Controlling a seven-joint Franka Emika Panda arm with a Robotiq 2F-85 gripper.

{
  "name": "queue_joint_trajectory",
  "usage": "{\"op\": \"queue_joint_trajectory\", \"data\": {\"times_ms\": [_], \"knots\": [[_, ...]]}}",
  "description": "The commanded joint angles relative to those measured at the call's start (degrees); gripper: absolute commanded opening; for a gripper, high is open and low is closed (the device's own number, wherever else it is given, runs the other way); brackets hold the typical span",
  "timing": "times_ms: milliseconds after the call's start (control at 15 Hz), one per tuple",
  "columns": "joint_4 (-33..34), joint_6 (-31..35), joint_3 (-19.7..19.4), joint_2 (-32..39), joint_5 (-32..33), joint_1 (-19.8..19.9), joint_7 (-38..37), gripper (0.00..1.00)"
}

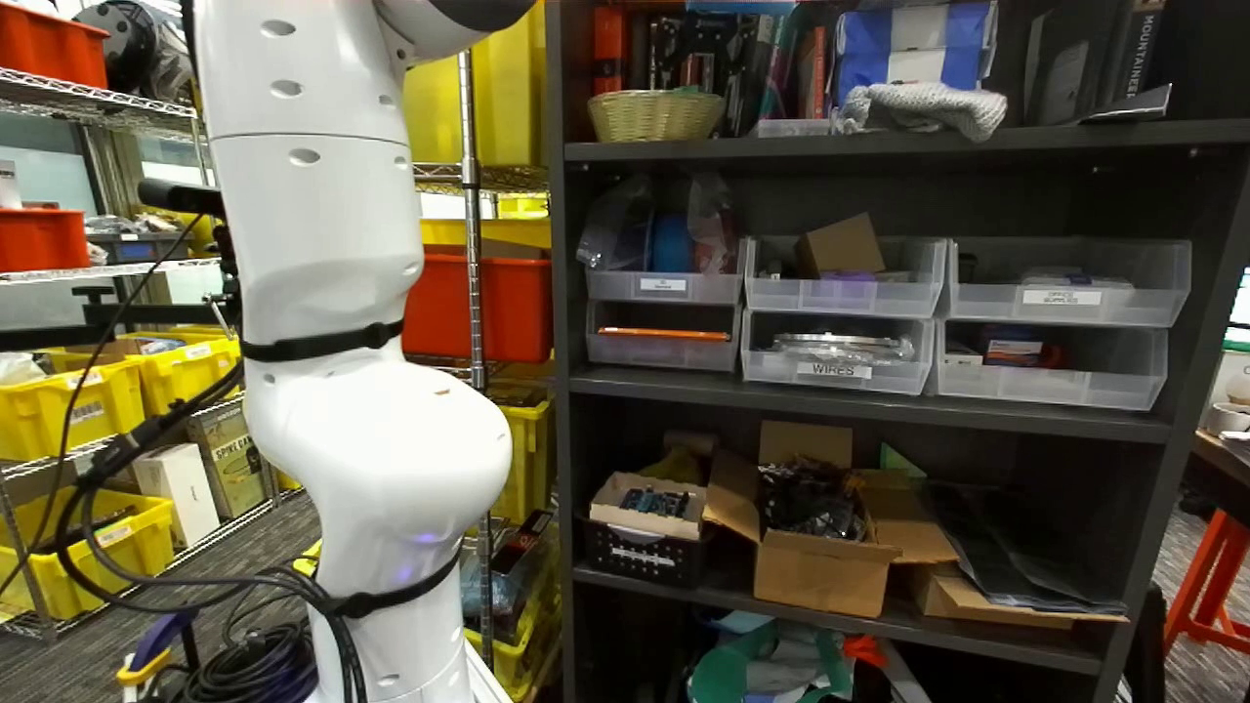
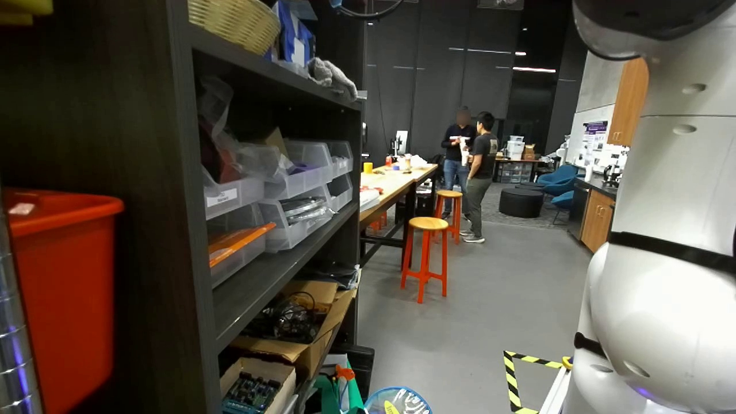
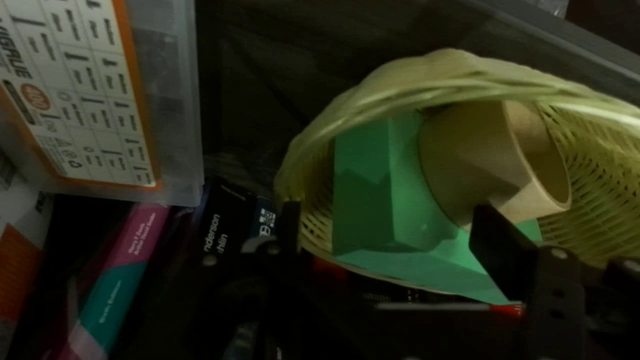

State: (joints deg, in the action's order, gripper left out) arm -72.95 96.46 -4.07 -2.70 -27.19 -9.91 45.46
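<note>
My gripper is open in the wrist view, its dark fingers wide apart with nothing gripped between them. I cannot make it out clearly in the exterior views. The fingers appear over a pale woven basket, which also shows on the top shelf in both exterior views. In the basket lie a green folded sheet or box and a beige cardboard tube. The right finger overlaps the tube's lower edge in view; contact cannot be told. The left finger is by the basket's left rim.
A clear plastic case and books lie left of the basket in the wrist view. A grey knitted cloth and a blue-white box share the shelf. Clear bins stand below. Two people stand farther off.
</note>
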Motion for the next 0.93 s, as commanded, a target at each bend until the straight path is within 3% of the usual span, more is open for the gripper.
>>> {"op": "queue_joint_trajectory", "data": {"times_ms": [0, 200, 333, 667, 867], "knots": [[2.29, -1.88, 0.02, 0.98, 0.17, -0.04, -0.55, 0.52], [2.53, -2.01, 0.06, 1.01, 0.28, -0.04, -0.56, 0.28], [2.69, -2.04, 0.05, 1.02, 0.3, -0.02, -0.51, 0.17], [2.78, -2.09, -0.07, 0.96, -0.02, 0.07, -0.31, 0.06], [2.77, -2.14, -0.19, 0.88, -0.31, 0.14, -0.15, 0.06]]}}
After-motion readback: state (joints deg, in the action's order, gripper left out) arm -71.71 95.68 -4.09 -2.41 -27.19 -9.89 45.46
